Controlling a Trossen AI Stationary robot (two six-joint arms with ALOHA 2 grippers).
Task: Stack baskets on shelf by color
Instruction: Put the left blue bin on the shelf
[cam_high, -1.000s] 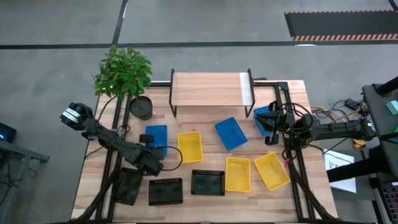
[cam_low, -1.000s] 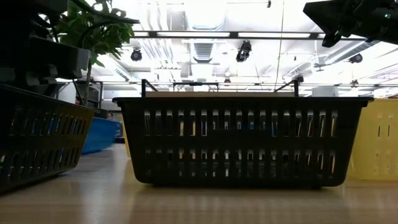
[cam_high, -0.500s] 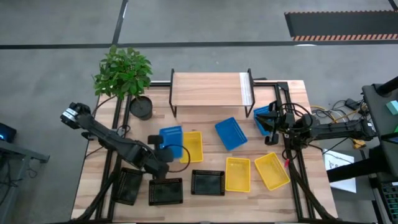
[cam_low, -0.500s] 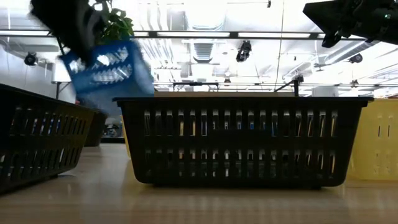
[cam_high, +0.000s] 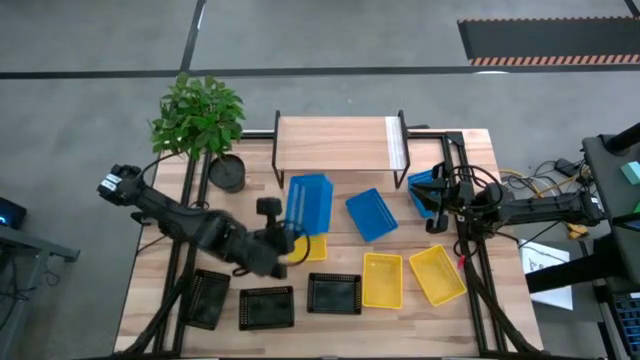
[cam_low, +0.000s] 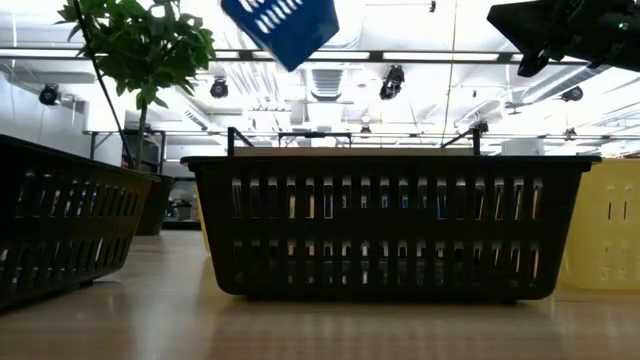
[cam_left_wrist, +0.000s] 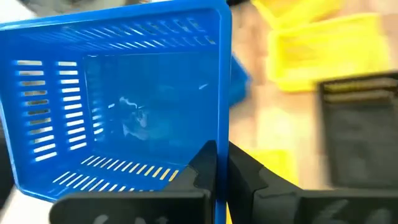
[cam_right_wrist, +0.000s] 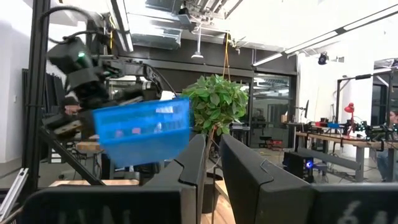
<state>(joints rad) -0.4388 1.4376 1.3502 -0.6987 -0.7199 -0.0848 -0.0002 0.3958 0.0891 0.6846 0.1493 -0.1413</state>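
Note:
A blue basket (cam_high: 309, 204) hangs high above the table, just in front of the shelf (cam_high: 340, 143), with my left gripper (cam_high: 288, 240) shut on it; the low view shows this blue basket (cam_low: 282, 24) tilted overhead. A second blue basket (cam_high: 372, 214) lies on its bottom right of it, and a third blue basket (cam_high: 424, 188) lies by my right gripper (cam_high: 438, 205). That gripper waits at the right edge, fingers slightly apart and holding nothing. Three yellow baskets (cam_high: 382, 280) and three black baskets (cam_high: 333, 293) sit along the near half. My left gripper pinches one side wall of the blue basket at its rim (cam_left_wrist: 222, 138), near a corner, with one finger (cam_left_wrist: 205, 167) inside and the other outside. The fingers come from the near left, slanting down. The basket is lifted clear and tipped, with its open side toward the wrist.
A potted plant (cam_high: 200, 115) stands at the far left beside the shelf. One yellow basket (cam_high: 312, 246) lies partly under the left gripper. In the low view a black basket (cam_low: 390, 225) fills the middle, with another black basket (cam_low: 60, 225) to its left.
My left gripper has risen and swung toward the table's right and far side, toward the shelf, tipping upward as it went. The blue basket it holds has come off the table, is lifted clear, and has tipped.

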